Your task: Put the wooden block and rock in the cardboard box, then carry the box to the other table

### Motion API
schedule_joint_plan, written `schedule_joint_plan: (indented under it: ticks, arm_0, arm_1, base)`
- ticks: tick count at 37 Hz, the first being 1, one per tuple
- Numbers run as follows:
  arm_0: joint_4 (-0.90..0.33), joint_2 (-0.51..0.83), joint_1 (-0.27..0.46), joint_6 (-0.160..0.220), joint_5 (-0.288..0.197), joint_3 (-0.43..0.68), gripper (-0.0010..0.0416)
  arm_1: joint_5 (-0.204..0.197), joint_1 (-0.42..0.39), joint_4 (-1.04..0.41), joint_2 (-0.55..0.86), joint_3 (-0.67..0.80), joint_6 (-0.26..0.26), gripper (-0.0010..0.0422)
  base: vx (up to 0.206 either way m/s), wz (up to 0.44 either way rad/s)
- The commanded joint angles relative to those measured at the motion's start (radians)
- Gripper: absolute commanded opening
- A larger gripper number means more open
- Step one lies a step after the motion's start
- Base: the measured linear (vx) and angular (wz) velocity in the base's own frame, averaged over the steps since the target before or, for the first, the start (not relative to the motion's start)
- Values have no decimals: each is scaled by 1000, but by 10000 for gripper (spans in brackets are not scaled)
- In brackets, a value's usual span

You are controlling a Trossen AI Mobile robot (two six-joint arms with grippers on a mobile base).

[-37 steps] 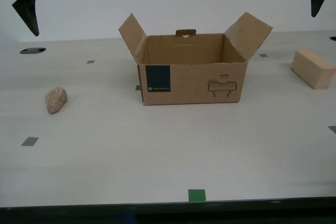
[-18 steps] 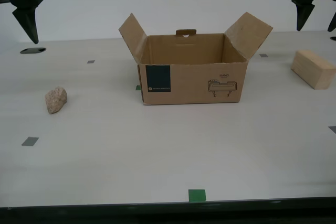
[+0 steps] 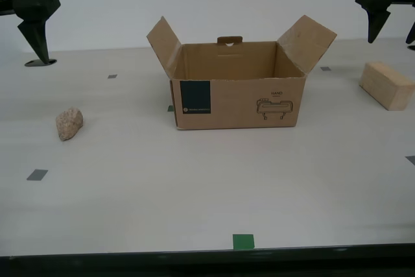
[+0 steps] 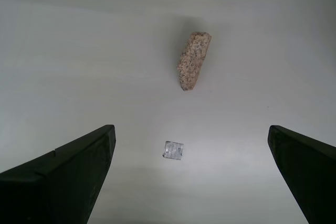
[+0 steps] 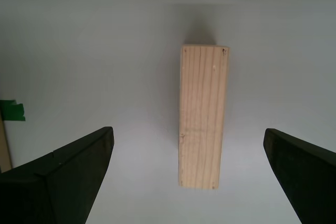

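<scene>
The cardboard box point(image 3: 237, 95) stands open-topped on the beige table, flaps spread. Toward the exterior view's left lies the rock point(image 3: 69, 123), which the second wrist view also shows as the rock point(image 4: 193, 60) on bare tabletop. My second gripper point(image 3: 35, 47) hangs open above and behind it; the gripper point(image 4: 191, 127) holds nothing. The wooden block point(image 3: 386, 85) lies at the exterior view's right. My first gripper point(image 3: 393, 27) hovers open above it, and the first wrist view shows the block point(image 5: 203, 116) lengthwise between the spread fingers of the gripper point(image 5: 188, 130). The other table is out of view.
Small grey and green tape squares dot the tabletop, one green square point(image 3: 243, 241) at the near edge. A dark oval hole point(image 3: 40, 63) sits at the back of the exterior view's left. A pale wall runs behind the table.
My second gripper has dropped lower toward the table. My first gripper has turned and now shows two spread fingers above the block. Box, rock and block have not moved.
</scene>
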Motion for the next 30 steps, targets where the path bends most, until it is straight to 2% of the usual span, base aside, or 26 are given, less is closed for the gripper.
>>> schedule_joint_plan:
  ticks: [1, 7, 11, 30]
  arm_0:
    - [60, 0, -4, -4, 2, -35, 398]
    - [76, 0, -4, -5, 5, -57, 399]
    - [79, 0, -4, -19, 5, -61, 399]
    - [136, 0, -6, -19, 6, -63, 398]
  arm_1:
    - [-2, 0, 3, 0, 0, -3, 398]
    - [-2, 0, 4, 0, 0, -2, 398]
    - [-2, 0, 4, 0, 0, -3, 398]
    - [-2, 0, 5, 0, 0, 5, 398]
  base:
    - [0, 0]
    - [0, 0]
    - [0, 0]
    - [0, 0]
